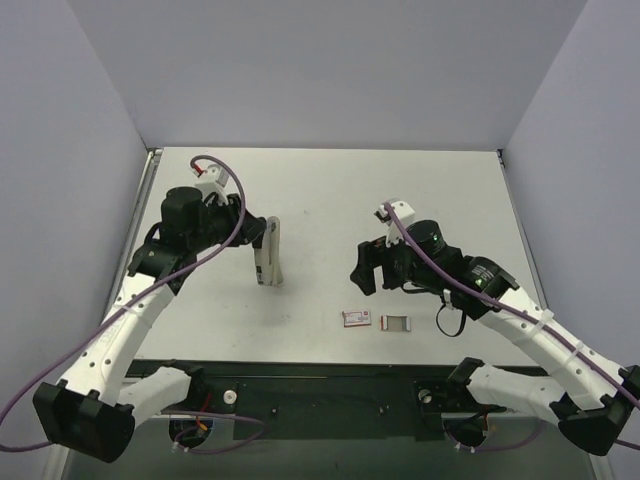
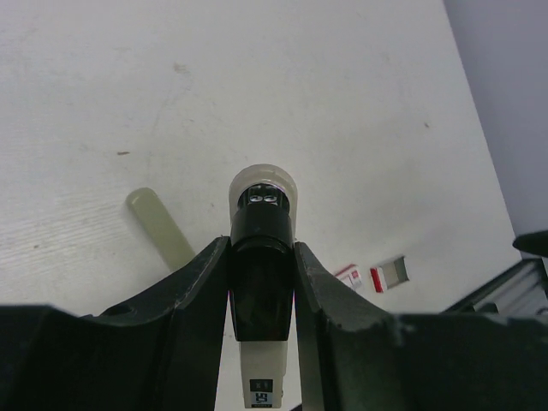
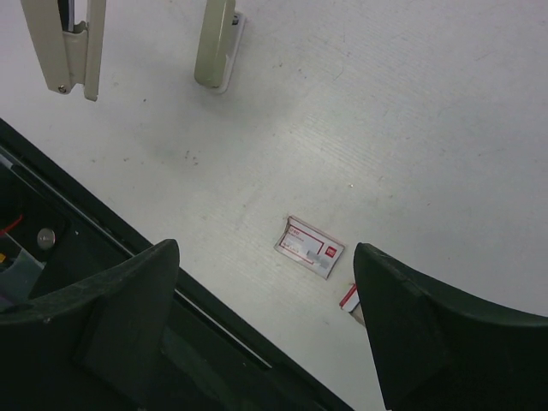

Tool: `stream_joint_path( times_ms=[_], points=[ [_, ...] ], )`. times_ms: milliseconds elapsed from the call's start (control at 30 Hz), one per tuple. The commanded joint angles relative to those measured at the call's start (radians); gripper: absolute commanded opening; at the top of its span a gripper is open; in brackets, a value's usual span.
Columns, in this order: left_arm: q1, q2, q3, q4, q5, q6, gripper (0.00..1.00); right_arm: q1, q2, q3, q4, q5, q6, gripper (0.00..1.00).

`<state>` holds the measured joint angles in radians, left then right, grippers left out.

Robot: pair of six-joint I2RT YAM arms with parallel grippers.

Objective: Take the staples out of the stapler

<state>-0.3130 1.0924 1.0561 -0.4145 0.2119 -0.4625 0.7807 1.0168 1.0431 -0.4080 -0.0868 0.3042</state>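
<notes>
While the left gripper pinches it from both sides, the stapler hangs swung open, off the table.

Stapler, appearance:
- The gripped section is black and squeezed flush between the two dark fingers.
- Beyond the fingertips sits a rounded, translucent whitish cap with two small bright dots on its face.
- A white label with dark print shows on the near end, below the grip.
- Two slim pale beige-green pieces are apart from each other. In the right wrist view one hangs free with a thin metal strip along it. The other has its tip at the table surface; actual contact cannot be told.

Positions, all taken from the red-and-white box, top view:
- The stapler is well to the left of the box and farther from the arm bases.
- A small clear-silver box is just to the right of the box, not touching it. Both lie flat on the table.
- The right gripper hovers above and just behind the box, fingers spread wide with nothing between them. The box shows in the gap between them in the wrist view.
</notes>
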Motion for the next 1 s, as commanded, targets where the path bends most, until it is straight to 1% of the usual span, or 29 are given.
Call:
stream_joint_path(
  times_ms=[0, 100, 133, 167, 200, 233, 333, 400, 600, 800, 900, 967],
  points=[
    [-0.015, -0.104, -0.027, 0.052, 0.28, 0.067, 0.0, 0.015, -0.053, 0.023, -0.072, -0.068, -0.043, 0.77],
    [-0.026, -0.161, -0.067, 0.069, 0.43, 0.084, 0.0, 0.029, -0.093, 0.032, -0.087, -0.093, -0.066, 0.77],
    [-0.031, -0.187, -0.082, 0.08, 0.461, 0.081, 0.0, 0.035, -0.101, 0.037, -0.094, -0.09, -0.066, 0.76],
    [-0.032, -0.202, -0.108, 0.115, 0.537, 0.078, 0.0, 0.037, -0.106, 0.055, -0.113, -0.091, -0.068, 0.76],
    [-0.034, -0.227, -0.125, 0.129, 0.569, 0.067, 0.0, 0.045, -0.107, 0.064, -0.123, -0.1, -0.073, 0.75],
    [-0.035, -0.236, -0.149, 0.16, 0.628, 0.062, 0.0, 0.048, -0.107, 0.078, -0.136, -0.125, -0.091, 0.75],
    [-0.044, -0.268, -0.186, 0.198, 0.714, 0.042, 0.0, 0.072, -0.1, 0.115, -0.156, -0.16, -0.115, 0.74],
    [-0.052, -0.272, -0.203, 0.221, 0.817, 0.045, 0.0, 0.089, -0.083, 0.133, -0.16, -0.195, -0.134, 0.74],
    [-0.107, -0.281, -0.226, 0.244, 0.895, 0.064, 0.0, 0.155, 0.023, 0.219, -0.166, -0.298, -0.217, 0.73],
    [-0.161, -0.305, -0.237, 0.237, 0.896, 0.082, 0.0, 0.226, 0.103, 0.288, -0.124, -0.412, -0.297, 0.72],
    [-0.173, -0.325, -0.245, 0.24, 0.902, 0.081, 0.0, 0.239, 0.138, 0.322, -0.115, -0.439, -0.333, 0.7],
    [-0.175, -0.333, -0.263, 0.279, 0.92, 0.046, 0.0, 0.25, 0.158, 0.339, -0.112, -0.441, -0.343, 0.69]
  ],
)
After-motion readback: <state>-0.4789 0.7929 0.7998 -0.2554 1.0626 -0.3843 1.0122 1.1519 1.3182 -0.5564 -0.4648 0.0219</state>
